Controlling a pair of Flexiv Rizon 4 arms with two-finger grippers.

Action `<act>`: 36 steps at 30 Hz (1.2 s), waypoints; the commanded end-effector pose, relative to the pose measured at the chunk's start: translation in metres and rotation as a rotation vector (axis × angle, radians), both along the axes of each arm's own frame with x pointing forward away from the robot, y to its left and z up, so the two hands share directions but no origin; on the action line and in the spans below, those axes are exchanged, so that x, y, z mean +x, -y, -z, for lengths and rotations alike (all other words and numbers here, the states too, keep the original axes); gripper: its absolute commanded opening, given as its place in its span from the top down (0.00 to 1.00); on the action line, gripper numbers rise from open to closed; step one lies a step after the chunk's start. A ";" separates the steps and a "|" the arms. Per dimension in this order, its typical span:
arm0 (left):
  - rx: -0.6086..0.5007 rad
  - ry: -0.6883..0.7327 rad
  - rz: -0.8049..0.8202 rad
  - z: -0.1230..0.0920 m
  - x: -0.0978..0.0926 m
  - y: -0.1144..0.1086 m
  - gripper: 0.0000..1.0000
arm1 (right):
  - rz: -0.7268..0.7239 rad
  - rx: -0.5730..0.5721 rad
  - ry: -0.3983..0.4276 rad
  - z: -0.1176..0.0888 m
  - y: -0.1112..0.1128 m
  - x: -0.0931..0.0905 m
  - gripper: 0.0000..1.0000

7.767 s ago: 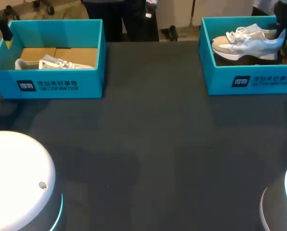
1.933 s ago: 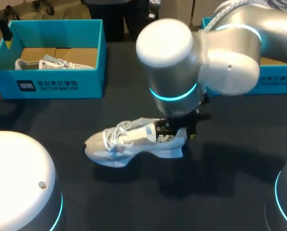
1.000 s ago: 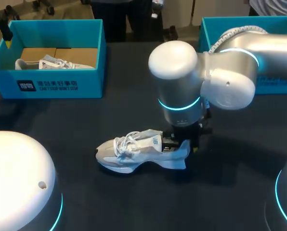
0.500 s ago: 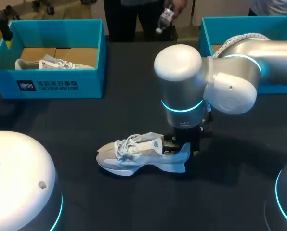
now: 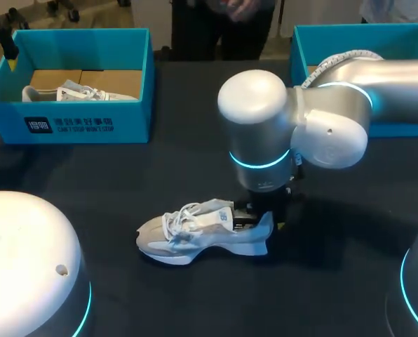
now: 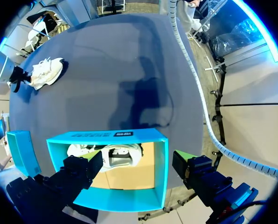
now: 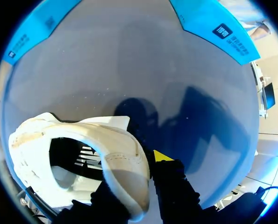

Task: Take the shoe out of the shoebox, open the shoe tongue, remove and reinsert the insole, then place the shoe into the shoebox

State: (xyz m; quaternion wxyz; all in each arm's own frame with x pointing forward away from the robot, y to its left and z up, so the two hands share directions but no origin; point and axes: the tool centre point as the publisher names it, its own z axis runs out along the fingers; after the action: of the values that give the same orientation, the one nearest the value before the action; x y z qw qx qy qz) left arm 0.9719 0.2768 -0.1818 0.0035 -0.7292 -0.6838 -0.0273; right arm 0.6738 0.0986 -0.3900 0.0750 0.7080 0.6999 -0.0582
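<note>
Shoe (image 5: 195, 237) clamped at the heel by my right gripper (image 5: 265, 216)
Its long axis runs leftward across the frame's lower middle, toe pointing frame-left, away from the gripper.

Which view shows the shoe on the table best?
The head view: the whole shoe lies side-on. The right wrist view shows only its heel, close; the left wrist view shows it far off, small.

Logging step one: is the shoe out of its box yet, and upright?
Out and upright: the shoe stands on its sole on the table, with the right fingers clamping its heel.
</note>
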 end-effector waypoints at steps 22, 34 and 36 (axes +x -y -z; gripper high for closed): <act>0.003 0.000 0.000 -0.001 0.000 0.000 0.00 | -0.164 0.238 0.014 -0.090 0.000 -0.001 0.00; 0.003 0.000 0.000 -0.001 0.000 0.000 0.00 | -0.805 0.617 0.235 -0.119 0.001 -0.006 0.00; 0.003 0.000 0.000 -0.001 0.000 0.000 0.00 | -0.805 0.617 0.235 -0.119 0.001 -0.006 0.00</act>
State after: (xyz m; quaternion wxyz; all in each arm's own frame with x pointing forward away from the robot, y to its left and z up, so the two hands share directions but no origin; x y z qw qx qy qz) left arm 0.9719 0.2768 -0.1818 0.0036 -0.7292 -0.6837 -0.0273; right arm 0.6748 0.1144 -0.2692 0.0266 0.5309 0.8432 0.0801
